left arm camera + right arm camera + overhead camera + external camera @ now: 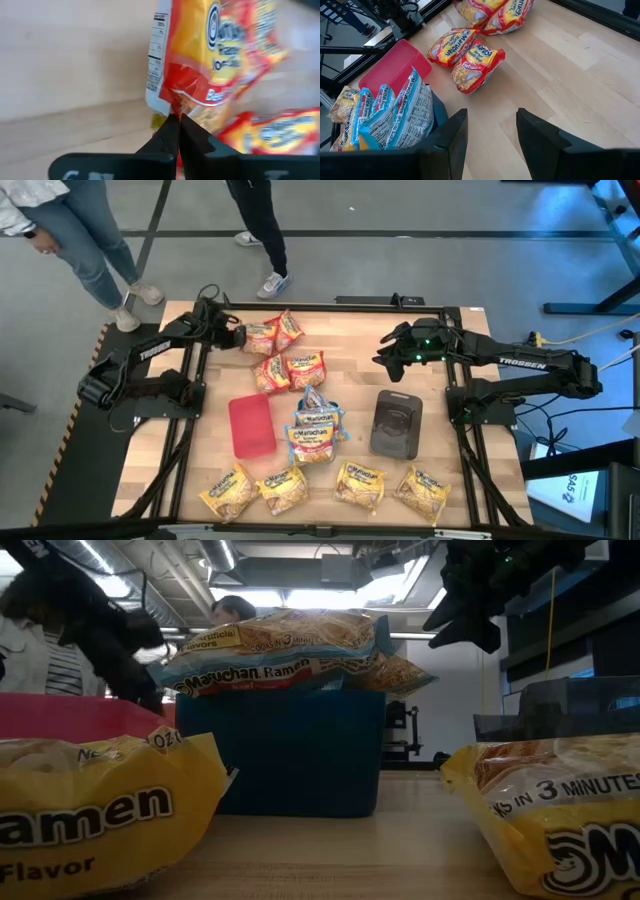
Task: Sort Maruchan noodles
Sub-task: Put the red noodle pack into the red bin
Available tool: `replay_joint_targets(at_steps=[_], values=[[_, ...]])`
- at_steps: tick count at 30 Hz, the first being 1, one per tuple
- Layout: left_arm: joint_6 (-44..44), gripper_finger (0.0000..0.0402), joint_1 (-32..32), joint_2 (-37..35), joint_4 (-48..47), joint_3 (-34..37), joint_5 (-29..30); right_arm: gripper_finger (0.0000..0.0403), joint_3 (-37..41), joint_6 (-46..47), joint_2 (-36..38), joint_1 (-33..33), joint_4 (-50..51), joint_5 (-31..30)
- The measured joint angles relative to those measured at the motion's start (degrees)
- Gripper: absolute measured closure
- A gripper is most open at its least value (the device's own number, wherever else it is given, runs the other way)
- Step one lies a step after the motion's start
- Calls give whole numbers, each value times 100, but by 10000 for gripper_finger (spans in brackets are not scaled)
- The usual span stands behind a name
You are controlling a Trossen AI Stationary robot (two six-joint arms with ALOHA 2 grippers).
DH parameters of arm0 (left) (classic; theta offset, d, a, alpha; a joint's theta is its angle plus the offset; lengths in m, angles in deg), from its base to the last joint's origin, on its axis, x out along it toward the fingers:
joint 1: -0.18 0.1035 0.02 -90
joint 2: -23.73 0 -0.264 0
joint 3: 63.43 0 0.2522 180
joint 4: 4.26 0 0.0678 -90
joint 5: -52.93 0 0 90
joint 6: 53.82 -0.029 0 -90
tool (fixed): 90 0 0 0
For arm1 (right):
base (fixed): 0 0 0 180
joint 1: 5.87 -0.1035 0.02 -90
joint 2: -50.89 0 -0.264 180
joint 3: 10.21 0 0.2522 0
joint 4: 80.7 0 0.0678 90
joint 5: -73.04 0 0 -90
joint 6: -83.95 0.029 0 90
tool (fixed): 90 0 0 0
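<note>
Maruchan noodles: four red packets (283, 352), four yellow (330, 487); left pincer (240, 337) clamped on one red; right pincer (385, 352) apart.

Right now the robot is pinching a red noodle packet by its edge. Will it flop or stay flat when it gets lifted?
The left end effector is shut on just the crinkly edge of the red noodle packet, so the packet will probably dangle and swing. The wrapper looks thin and glossy, so it might slip. The noodle block inside likely stays stiff but could crack.
</note>
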Motion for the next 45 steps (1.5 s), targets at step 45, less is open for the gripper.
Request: replay_joint_targets(at_steps=[45], values=[[945, 401, -4294, -4007, -1482, -709, 1377, 238, 0, 150, -7, 1, 15, 297]])
